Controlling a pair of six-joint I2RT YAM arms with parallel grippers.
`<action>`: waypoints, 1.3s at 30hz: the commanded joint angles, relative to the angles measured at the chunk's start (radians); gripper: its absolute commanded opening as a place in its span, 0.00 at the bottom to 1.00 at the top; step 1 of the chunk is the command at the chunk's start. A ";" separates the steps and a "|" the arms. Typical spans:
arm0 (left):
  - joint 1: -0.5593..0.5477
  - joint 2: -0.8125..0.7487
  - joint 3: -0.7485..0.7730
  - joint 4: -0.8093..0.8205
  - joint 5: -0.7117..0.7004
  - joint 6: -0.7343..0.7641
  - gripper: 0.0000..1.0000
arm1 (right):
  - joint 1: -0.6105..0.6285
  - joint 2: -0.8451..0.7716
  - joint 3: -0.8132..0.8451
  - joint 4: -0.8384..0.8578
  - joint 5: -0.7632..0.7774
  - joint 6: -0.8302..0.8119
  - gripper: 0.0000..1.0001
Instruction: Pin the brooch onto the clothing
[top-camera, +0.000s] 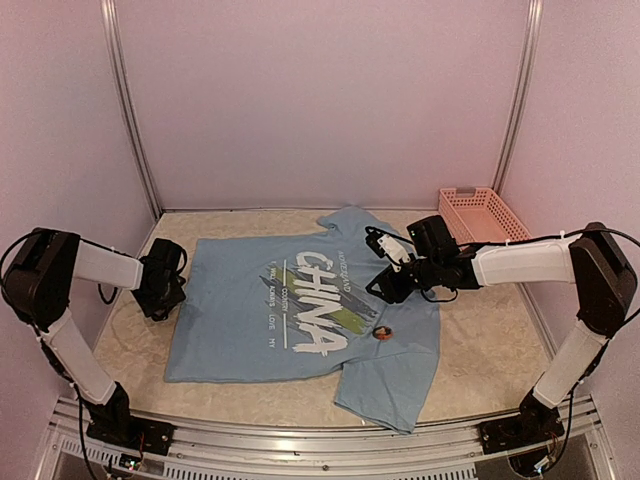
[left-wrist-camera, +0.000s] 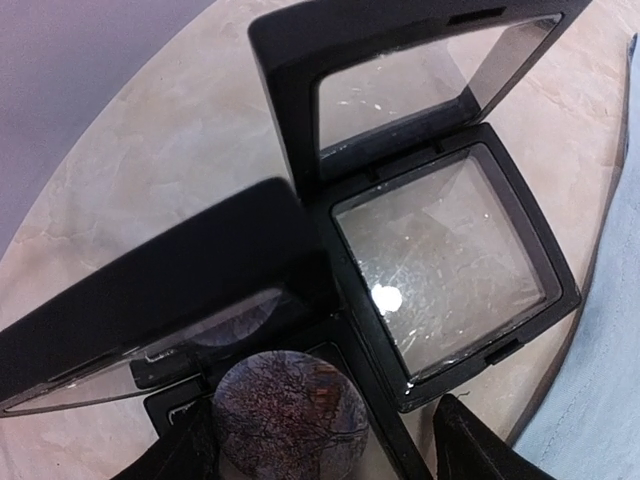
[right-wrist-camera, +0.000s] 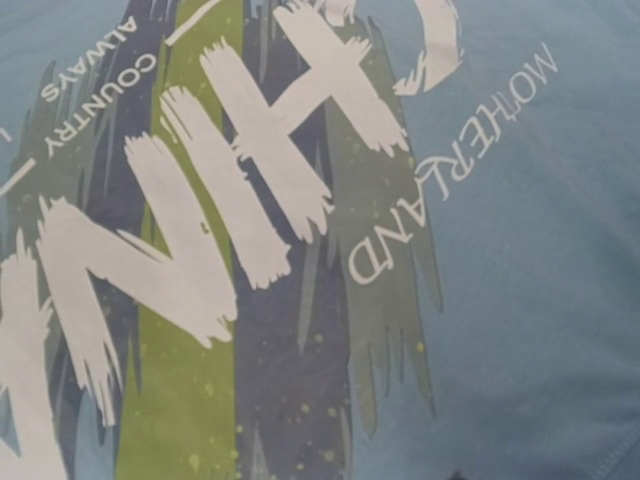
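The left gripper (left-wrist-camera: 322, 445) is holding its fingertips (left-wrist-camera: 470, 450) apart on either side of a round marbled disc (left-wrist-camera: 290, 415), not gripping it, just off the T-shirt (top-camera: 230, 320). The right gripper (top-camera: 382, 265) is hovering over the T-shirt's print, jaws spread and empty. The brooch (top-camera: 382, 332) is lying on the T-shirt beside the lettering.

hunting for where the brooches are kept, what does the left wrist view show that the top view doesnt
Only the left wrist: two open black cases, an empty case and a case holding a round brooch.
Only the top: a pink basket, the right arm over the shirt, the CHINA print and a small round badge lying on it.
Both: the shirt, just its edge in the wrist view, and the table.
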 joint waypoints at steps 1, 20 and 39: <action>-0.015 0.018 -0.019 0.000 0.018 -0.004 0.66 | -0.003 0.002 0.003 -0.001 -0.014 -0.007 0.49; -0.062 -0.065 -0.057 0.029 0.008 -0.010 0.47 | -0.004 0.011 0.009 -0.003 -0.024 -0.009 0.49; -0.145 -0.140 -0.057 0.031 -0.071 0.017 0.46 | -0.003 0.003 0.009 -0.006 -0.019 -0.009 0.49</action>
